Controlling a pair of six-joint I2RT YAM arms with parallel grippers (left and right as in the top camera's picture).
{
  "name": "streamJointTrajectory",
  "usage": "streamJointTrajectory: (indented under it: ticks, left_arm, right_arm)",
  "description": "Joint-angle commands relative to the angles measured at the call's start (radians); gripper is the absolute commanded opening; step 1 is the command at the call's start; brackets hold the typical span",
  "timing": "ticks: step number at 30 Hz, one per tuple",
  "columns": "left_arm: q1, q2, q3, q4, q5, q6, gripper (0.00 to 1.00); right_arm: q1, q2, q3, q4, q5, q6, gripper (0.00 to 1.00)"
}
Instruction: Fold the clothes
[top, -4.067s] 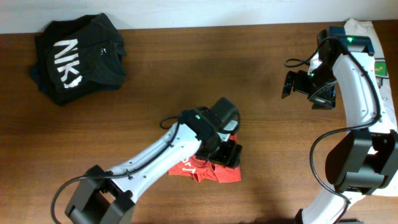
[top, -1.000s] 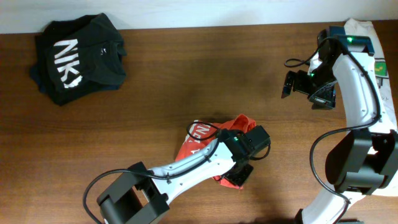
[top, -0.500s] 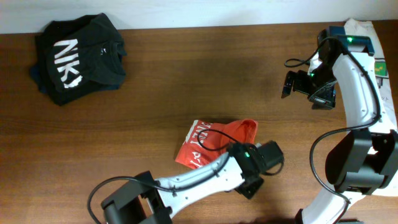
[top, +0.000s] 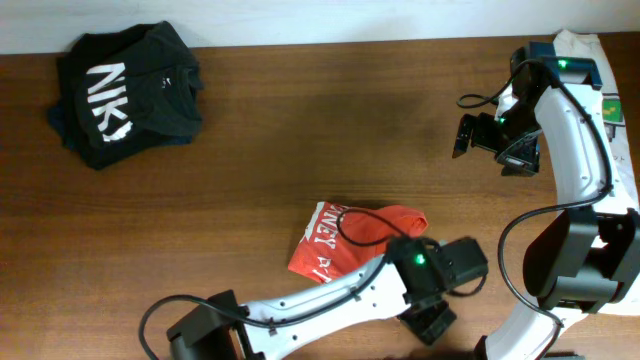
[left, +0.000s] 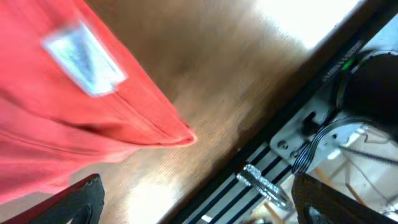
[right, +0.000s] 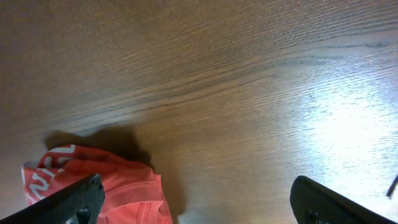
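**Orange-red shirt lay bunched crosswise near the front edge, both grippers free of it**

The orange-red T-shirt (top: 368, 228) sat as a crumpled bundle on the wooden table (top: 300, 140), toward the near edge and a little right of centre. Its long axis ran roughly left to right, tilted so that the right end lay nearer the front edge and the left end slightly farther back. The white lettering (top: 322, 238) covered the left end and ran sideways, climbing across the short width of the bundle. The left arm's forearm crossed over the near side of the bundle and hid its lower edge.

The left gripper (top: 435, 322) was just beyond the shirt's right near corner, at the table's front edge. Its wrist view showed both fingers spread wide with nothing between them. A hem of the cloth and a small white label (left: 84, 50) lay ahead of them, apart from the fingertips.

The right gripper (top: 468, 135) hung over bare wood at the far right, well apart from the shirt. Its fingers were also spread wide and empty.

A black garment (top: 125, 95) with large white letters lay at the far left corner.
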Motion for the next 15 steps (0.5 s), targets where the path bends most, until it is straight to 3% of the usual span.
streamJointTrajectory:
  ticks: [1,3,6,10,15]
  left_arm:
    - [0.093,-0.025,0.08,-0.017,-0.122,0.021,0.85]
    - [0.155,0.013,0.072,0.017,-0.107,0.027,0.72]
    - [0.166,0.135,0.072,0.103,-0.033,0.062,0.41]
    - [0.166,0.264,0.072,0.183,0.095,0.062,0.27]
    - [0.16,0.29,0.144,0.139,0.109,0.063,0.26]
  right_arm:
    - [0.006,-0.007,0.01,0.0,-0.002,-0.008,0.99]
    - [0.006,-0.007,0.009,0.0,-0.002,-0.007,0.99]
    - [0.006,-0.007,0.01,0.0,-0.002,-0.007,0.99]
    - [0.006,-0.007,0.01,0.0,-0.002,-0.007,0.99]
    - [0.006,-0.007,0.01,0.0,-0.002,-0.007,0.99]
